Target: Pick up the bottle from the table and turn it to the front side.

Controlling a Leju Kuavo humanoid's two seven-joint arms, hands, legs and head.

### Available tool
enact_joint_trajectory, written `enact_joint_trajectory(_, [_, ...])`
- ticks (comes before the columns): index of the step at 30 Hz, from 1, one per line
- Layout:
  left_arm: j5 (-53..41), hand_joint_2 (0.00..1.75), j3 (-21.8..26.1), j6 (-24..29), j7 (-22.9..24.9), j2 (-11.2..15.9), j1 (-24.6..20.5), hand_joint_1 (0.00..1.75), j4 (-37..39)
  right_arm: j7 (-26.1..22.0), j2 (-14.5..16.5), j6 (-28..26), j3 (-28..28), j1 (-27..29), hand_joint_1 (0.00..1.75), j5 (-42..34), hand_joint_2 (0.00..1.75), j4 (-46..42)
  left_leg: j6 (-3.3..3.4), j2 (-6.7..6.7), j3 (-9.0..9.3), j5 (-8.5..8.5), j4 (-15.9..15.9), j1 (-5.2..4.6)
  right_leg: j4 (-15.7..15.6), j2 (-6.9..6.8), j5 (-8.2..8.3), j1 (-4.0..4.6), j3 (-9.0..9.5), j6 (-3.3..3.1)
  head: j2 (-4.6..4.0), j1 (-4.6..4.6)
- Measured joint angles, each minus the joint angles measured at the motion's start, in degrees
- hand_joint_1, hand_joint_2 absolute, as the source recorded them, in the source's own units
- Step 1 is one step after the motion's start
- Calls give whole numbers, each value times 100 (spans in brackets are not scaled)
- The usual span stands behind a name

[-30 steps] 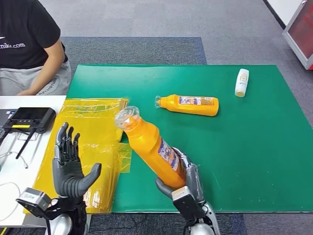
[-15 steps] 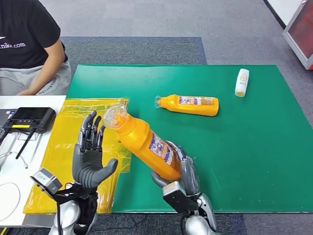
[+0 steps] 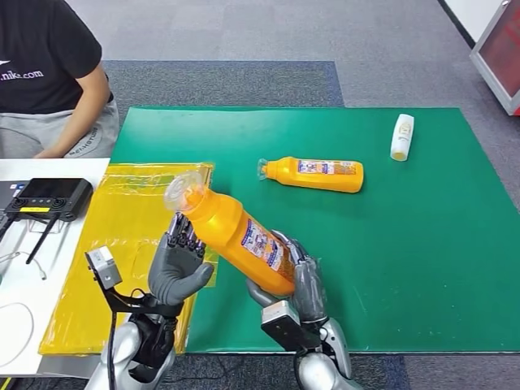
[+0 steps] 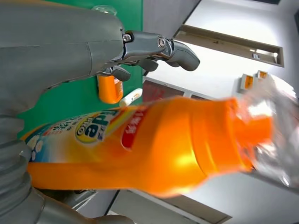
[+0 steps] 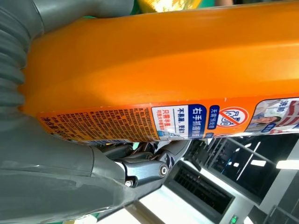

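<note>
Two orange plastic bottles are in sight, plus one small white bottle point(image 3: 401, 136) lying near the far right edge of the green mat point(image 3: 417, 252). One glossy orange bottle with a printed label and a crinkled clear film over its cap point(image 3: 236, 236) is off the surface, tilted with its cap up and toward the left, above the near edge of the mat. The right hand point(image 3: 293, 280) wraps its base end, thumb under and dark fingers point(image 3: 294, 250) over the label; the right wrist view shows fine print and a red prohibition sign on that label. The left hand point(image 3: 179, 266) is beside the bottle's upper body with its fingers curled toward it; the left wrist view shows the fingers arching over the smooth orange shoulder, and I cannot tell whether they touch it. The second orange bottle point(image 3: 314, 174) lies flat on its side on the mat, label up, cap to the left.

Against a second ago, the left hand has gone from spread and upright out at the left to close against the bottle, and the bottle has swung further left.

One sheet of shiny yellow plastic film point(image 3: 126, 236) lies wrinkled at the mat's left edge. One black controller with antennas point(image 3: 45, 197) rests on the white surface point(image 3: 24, 284). One person in a black shirt point(image 3: 52, 77) sits at the far left.
</note>
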Motion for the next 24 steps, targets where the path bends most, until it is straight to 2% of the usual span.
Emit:
enact_joint_trajectory(17, [295, 175, -174, -29, 163, -5, -342, 0, 222, 5, 10, 1, 471, -136, 175, -139, 175, -280, -1, 0, -1, 1, 0, 0, 0, 0, 1, 0, -1, 0, 0, 0])
enact_joint_trajectory(24, [44, 175, -346, -57, 136, 37, -526, 0, 222, 140, 11, -207, 496, -216, 175, 156, 175, -11, -1, 0, -1, 1, 0, 0, 0, 0, 0, 0, -1, 0, 0, 0])
